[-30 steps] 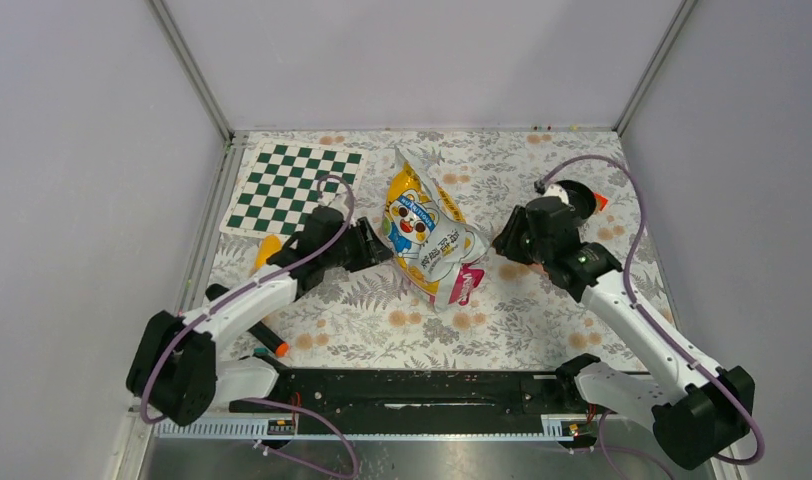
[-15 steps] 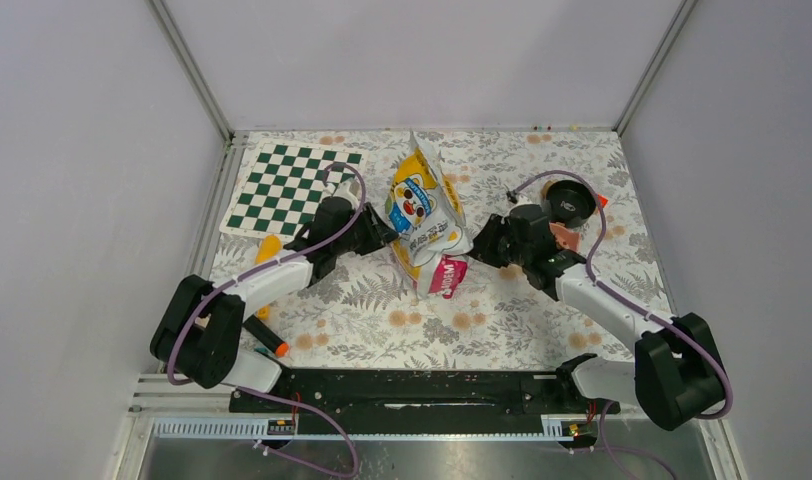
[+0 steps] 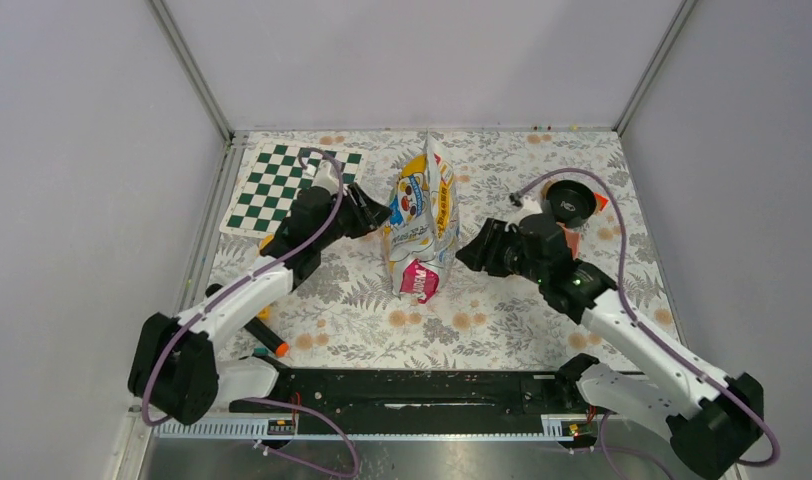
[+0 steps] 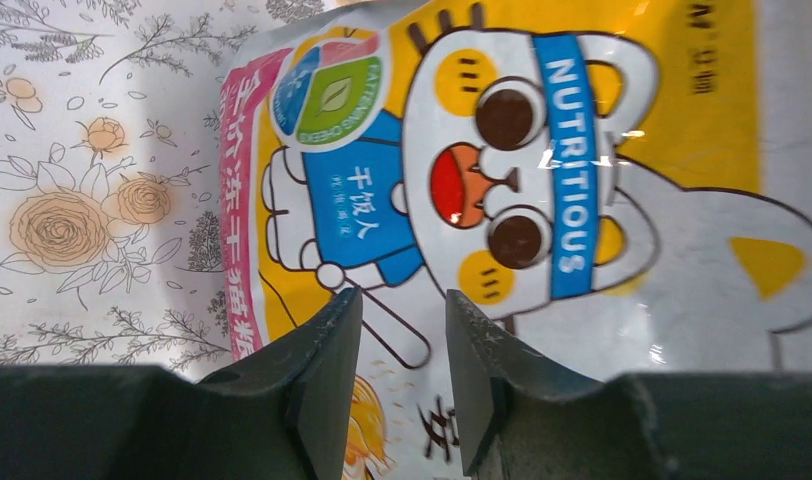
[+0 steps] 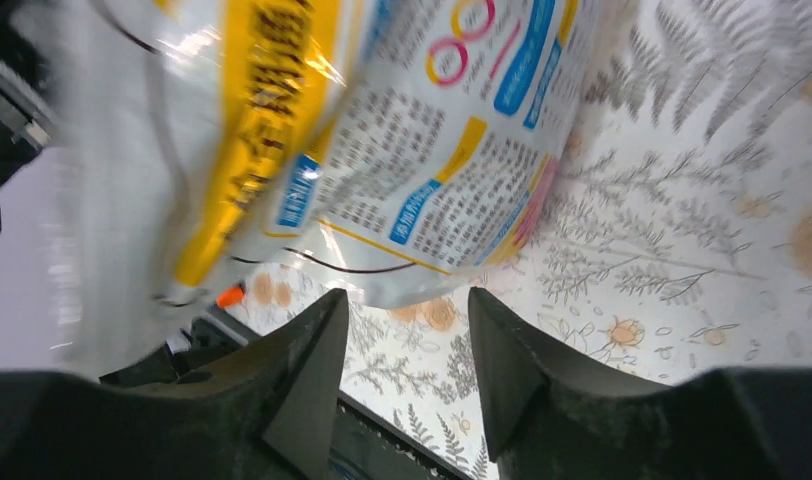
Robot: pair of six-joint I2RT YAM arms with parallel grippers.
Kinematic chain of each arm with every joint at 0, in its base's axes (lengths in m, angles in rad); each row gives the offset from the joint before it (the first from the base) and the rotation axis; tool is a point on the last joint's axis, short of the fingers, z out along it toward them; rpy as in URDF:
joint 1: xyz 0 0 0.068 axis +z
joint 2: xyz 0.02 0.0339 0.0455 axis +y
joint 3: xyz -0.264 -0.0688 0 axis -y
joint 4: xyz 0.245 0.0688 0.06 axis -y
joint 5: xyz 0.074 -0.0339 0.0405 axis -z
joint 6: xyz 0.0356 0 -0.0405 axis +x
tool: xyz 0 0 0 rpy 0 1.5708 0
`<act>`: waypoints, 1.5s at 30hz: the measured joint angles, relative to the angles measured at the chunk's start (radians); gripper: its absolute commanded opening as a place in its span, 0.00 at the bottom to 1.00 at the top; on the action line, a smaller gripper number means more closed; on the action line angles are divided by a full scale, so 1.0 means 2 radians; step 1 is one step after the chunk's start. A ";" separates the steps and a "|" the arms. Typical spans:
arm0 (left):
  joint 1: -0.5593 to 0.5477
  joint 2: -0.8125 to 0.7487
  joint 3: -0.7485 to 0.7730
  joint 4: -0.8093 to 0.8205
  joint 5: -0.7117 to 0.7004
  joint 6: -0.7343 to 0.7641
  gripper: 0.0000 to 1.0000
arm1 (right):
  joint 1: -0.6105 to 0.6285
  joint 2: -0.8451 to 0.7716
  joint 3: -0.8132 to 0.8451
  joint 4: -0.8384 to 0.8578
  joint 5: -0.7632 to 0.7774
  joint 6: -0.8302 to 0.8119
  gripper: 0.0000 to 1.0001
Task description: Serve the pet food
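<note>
The task seems to be only at its beginning. The pet food bag (image 3: 420,215) stands upright near the middle of the tabletop (image 3: 502,310), and no kibble is visible outside it. The left hand (image 3: 374,214) is at the bag's 9 o'clock and the right hand (image 3: 469,252) at its 4 o'clock. Both have the fingers moderately apart, with nothing between them. A dark bowl (image 3: 570,203) stands at the bag's 2 o'clock. Opening the bag, if needed, and pouring are left to do.
</note>
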 measured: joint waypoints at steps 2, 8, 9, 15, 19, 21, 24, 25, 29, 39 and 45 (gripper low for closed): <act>0.000 -0.023 0.016 -0.024 0.001 0.006 0.48 | 0.000 -0.029 0.024 -0.030 0.025 -0.009 0.58; 0.000 -0.055 0.097 -0.062 0.043 0.013 0.57 | 0.000 -0.063 0.079 -0.055 0.050 -0.019 0.58; 0.000 -0.055 0.110 -0.063 0.051 0.014 0.58 | 0.000 -0.059 0.085 -0.054 0.050 -0.019 0.58; -0.001 0.002 0.193 -0.054 0.106 0.014 0.53 | 0.000 0.024 0.143 -0.042 0.043 -0.020 0.56; -0.001 0.061 0.226 -0.051 0.125 0.014 0.47 | 0.000 0.076 0.186 -0.034 0.036 -0.020 0.56; -0.001 0.082 0.230 -0.052 0.131 0.014 0.46 | 0.000 0.087 0.196 -0.032 0.034 -0.020 0.56; -0.001 0.098 0.230 -0.056 0.140 0.014 0.42 | 0.000 0.094 0.206 -0.031 0.032 -0.020 0.53; -0.001 0.102 0.230 -0.056 0.144 0.014 0.40 | 0.000 0.097 0.208 -0.031 0.032 -0.020 0.51; -0.001 0.108 0.230 -0.039 0.164 0.003 0.38 | 0.000 0.105 0.212 -0.030 0.033 -0.018 0.50; -0.001 0.114 0.230 -0.018 0.176 -0.013 0.30 | 0.000 0.123 0.215 -0.030 0.033 -0.018 0.51; -0.001 0.125 0.230 -0.024 0.174 -0.010 0.21 | 0.000 0.134 0.222 -0.029 0.032 -0.018 0.51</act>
